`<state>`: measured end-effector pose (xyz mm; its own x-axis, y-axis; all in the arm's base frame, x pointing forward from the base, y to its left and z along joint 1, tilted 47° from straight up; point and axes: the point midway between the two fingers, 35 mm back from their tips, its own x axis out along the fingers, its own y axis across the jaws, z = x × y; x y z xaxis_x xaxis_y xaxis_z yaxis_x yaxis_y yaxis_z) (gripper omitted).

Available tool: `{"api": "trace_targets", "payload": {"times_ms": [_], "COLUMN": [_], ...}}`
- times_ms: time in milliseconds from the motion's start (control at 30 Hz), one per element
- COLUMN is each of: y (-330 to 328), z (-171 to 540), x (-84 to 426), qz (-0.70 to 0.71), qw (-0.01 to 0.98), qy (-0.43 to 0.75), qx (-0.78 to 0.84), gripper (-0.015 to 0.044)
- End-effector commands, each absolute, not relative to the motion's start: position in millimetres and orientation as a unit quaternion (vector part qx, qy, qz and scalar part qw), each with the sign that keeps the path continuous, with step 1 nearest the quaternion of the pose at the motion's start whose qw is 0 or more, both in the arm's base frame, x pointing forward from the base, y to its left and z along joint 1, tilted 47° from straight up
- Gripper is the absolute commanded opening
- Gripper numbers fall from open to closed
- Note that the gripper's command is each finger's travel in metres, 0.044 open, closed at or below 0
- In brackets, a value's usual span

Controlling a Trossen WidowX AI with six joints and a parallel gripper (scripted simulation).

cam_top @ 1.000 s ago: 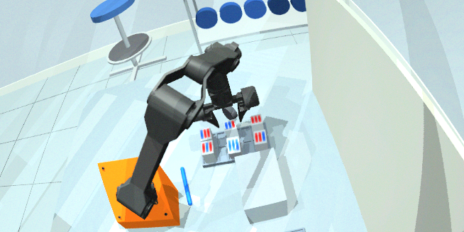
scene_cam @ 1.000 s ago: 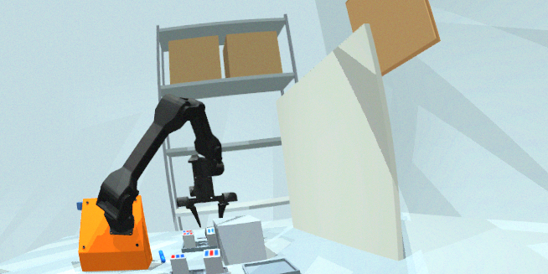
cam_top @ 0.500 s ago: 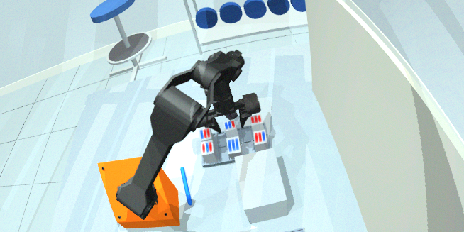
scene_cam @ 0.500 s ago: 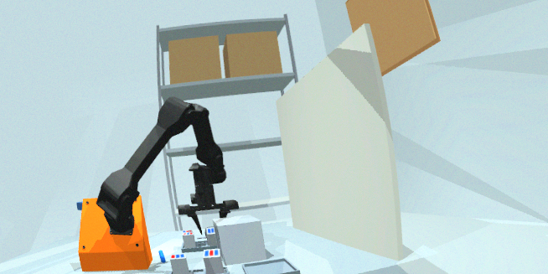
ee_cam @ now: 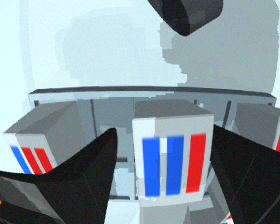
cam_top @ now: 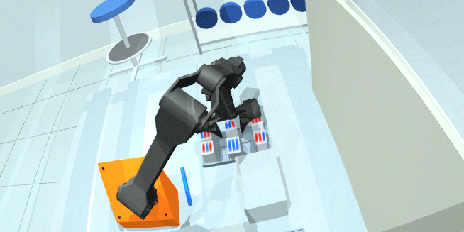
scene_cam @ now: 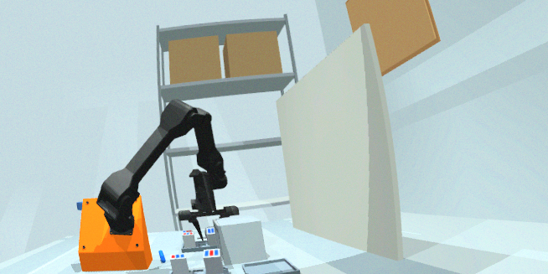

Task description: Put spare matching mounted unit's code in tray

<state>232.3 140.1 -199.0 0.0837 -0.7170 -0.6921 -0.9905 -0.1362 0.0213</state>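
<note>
My gripper (cam_top: 232,134) (ee_cam: 160,131) is open, its fingertips on either side of a grey spare (cam_top: 230,125) (ee_cam: 173,165) with a blue, blue, red code. In the wrist view, a gap shows between that spare and the left finger only. It stands in the back middle of a grey rack (cam_top: 219,164) (ee_cam: 151,90). Around it stand a blue-red-red spare (cam_top: 206,135) (ee_cam: 31,159), a red-blue-red one (cam_top: 207,147), an all-blue one (cam_top: 233,145), a red-red-blue one (cam_top: 260,137) and an all-red one (cam_top: 256,120). A tray (scene_cam: 270,267) lies at the front. I cannot tell which block is the mounted unit.
A large grey box (cam_top: 262,180) (scene_cam: 242,242) stands between the rack and the tray. A blue rod (cam_top: 186,186) (scene_cam: 162,256) lies beside the orange base (cam_top: 167,198) (scene_cam: 113,261). A tall panel (cam_top: 362,106) (scene_cam: 327,146) stands right.
</note>
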Motion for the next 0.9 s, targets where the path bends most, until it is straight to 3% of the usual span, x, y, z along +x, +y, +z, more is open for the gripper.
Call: {"api": "trace_targets", "payload": {"times_ms": [0,67,300,467,867], "y": [140.4,140.4,140.4,140.4,163.5], "z": [-199.0,-199.0,-199.0,-199.0,-179.2], "x": [232.4,232.4,232.4,232.4,231.8], "qz": [0.288,0.288,0.288,0.288,0.289], "qw": [0.238,0.238,0.238,0.238,0.238], "qy": [0.613,0.613,0.613,0.613,0.612], "qx": [-0.697,-0.697,-0.697,-0.697,-0.697], "gripper": [0.0221,0.0169,0.0122,0.0,0.0]}}
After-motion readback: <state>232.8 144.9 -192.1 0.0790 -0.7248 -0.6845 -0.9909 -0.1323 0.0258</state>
